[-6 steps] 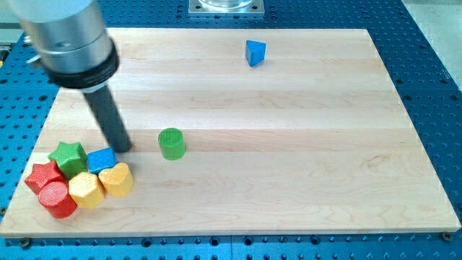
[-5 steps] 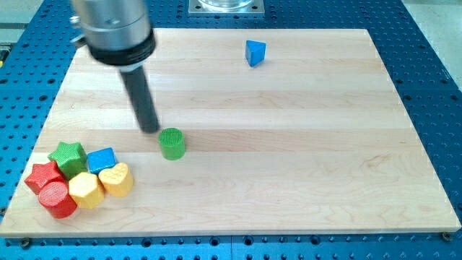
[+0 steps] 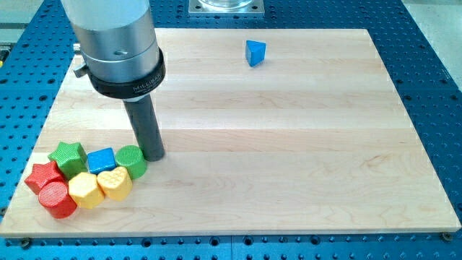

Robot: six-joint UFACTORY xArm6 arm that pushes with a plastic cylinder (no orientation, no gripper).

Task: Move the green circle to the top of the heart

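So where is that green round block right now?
The green circle sits near the view's bottom left, touching the blue block on its left and the yellow heart below, with my tip at its right edge.

Pale smooth wooden board (image 3: 289,130), ribbed matt green circle (image 3: 131,160), matt dark rod, perforated blue table (image 3: 433,72)

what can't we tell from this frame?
- My tip: contact with the green circle unclear; they sit too close.
- Arm above the rod: cut off by the view's top.
- Yellow heart and green circle: touching or apart, unclear.
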